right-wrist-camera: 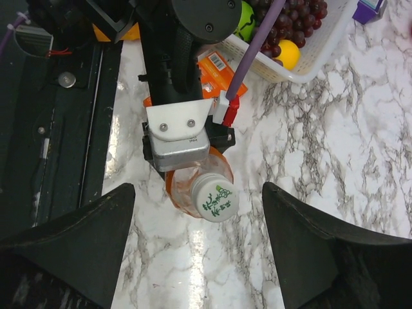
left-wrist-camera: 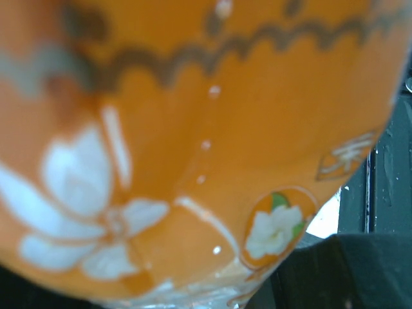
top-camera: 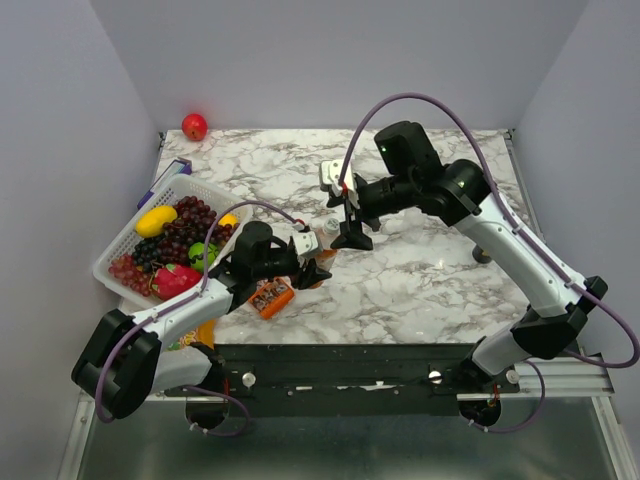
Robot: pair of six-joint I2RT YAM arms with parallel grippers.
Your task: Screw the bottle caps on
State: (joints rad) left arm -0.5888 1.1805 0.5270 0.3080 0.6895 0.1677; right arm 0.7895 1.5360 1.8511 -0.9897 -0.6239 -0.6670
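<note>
The orange bottle (right-wrist-camera: 182, 188) is held tilted above the marble table, and my left gripper (top-camera: 312, 268) is shut around its body. Its orange flower label (left-wrist-camera: 193, 129) fills the left wrist view but a dark left finger shows at the lower right there. A whitish bottle cap (right-wrist-camera: 216, 198) with green print sits on the bottle's neck. My right gripper (right-wrist-camera: 198, 190) hovers above that cap, open, one dark finger (right-wrist-camera: 96, 238) to its left and the other to its right, both clear of it. In the top view the right gripper (top-camera: 350, 238) is just beyond the left one. No clear bottles or blue caps can be made out.
A white basket (top-camera: 115, 250) of grapes and other fruit stands at the left, close to the left arm. An orange packet (top-camera: 272, 297) lies by the front edge under the left wrist. A red apple (top-camera: 194, 126) sits at the far left corner. The black base rail (top-camera: 330, 370) runs along the near edge.
</note>
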